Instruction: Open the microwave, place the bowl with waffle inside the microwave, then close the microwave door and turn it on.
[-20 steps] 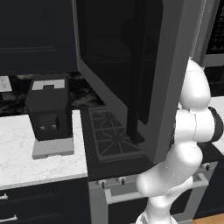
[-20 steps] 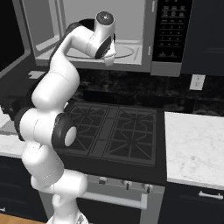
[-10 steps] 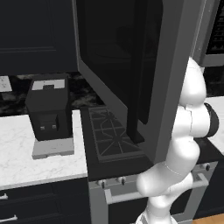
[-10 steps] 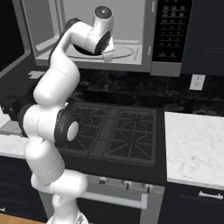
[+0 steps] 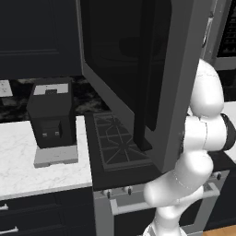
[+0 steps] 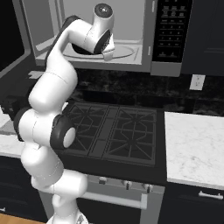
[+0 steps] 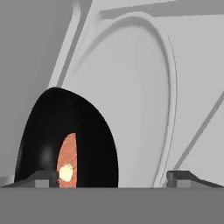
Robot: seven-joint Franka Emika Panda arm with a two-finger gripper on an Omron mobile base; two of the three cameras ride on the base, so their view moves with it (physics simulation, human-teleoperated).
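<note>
The microwave (image 6: 170,35) hangs above the stove with its cavity exposed. The microwave door (image 5: 124,69) is swung wide open to the left, showing dark glass and a grey frame. The bowl with waffle (image 7: 65,148) rests on the pale turntable (image 7: 140,87) inside the cavity, and the orange waffle shows in the black bowl. In the right base view the bowl (image 6: 80,50) is a dark shape behind the forearm. My gripper (image 7: 111,177) is open, with its tips far apart. Its left fingertip (image 7: 43,177) is right at the bowl. The hand (image 6: 107,52) hangs at the cavity's mouth.
A black gas stove (image 6: 113,131) lies below the microwave. A black coffee machine (image 5: 50,115) stands on the white marble counter (image 5: 23,156) to the left. More counter (image 6: 192,144) lies right of the stove. The open door juts out over the stove's left side.
The wrist has risen a little at the microwave opening and tipped the hand more steeply downward. The door and the base views stay as they were.
</note>
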